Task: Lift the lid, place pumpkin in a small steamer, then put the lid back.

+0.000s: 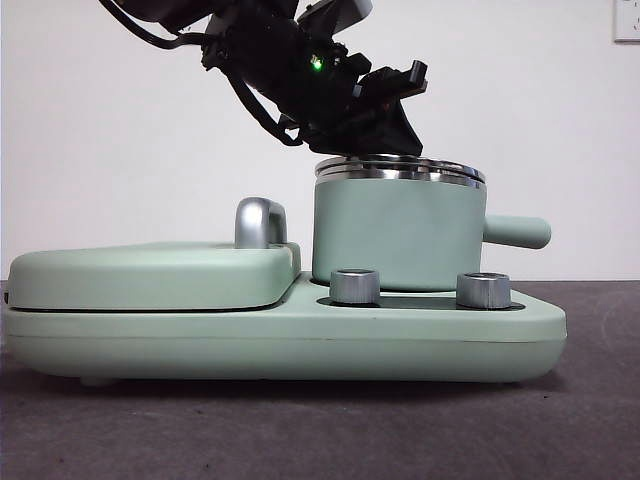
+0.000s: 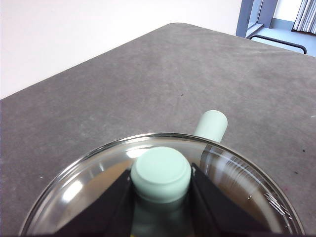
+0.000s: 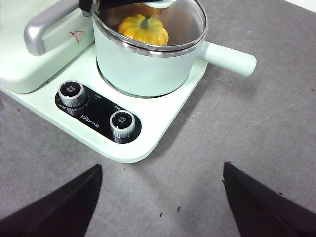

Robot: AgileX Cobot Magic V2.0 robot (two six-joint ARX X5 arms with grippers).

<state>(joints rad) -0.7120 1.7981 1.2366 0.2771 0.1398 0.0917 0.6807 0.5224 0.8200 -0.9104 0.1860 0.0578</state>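
Observation:
The clear glass lid (image 1: 400, 167) sits on the rim of the small mint-green steamer (image 1: 395, 235). My left gripper (image 1: 378, 138) reaches down from the upper left and is shut on the lid's mint-green knob (image 2: 161, 173), one black jaw on each side. Through the glass (image 3: 190, 22) the yellow-orange pumpkin (image 3: 143, 29) lies inside the steamer (image 3: 148, 64). The steamer's stubby side handle (image 2: 211, 126) points away from the griddle side. My right gripper (image 3: 160, 197) is open and empty above the grey table, in front of the appliance.
The steamer stands on a mint-green appliance base (image 1: 300, 340) with two steel dials (image 1: 355, 285) (image 1: 483, 290). A wide flat griddle cover (image 1: 150, 275) with a chrome handle (image 1: 260, 222) lies beside the steamer. Grey tabletop (image 3: 247, 128) surrounds it.

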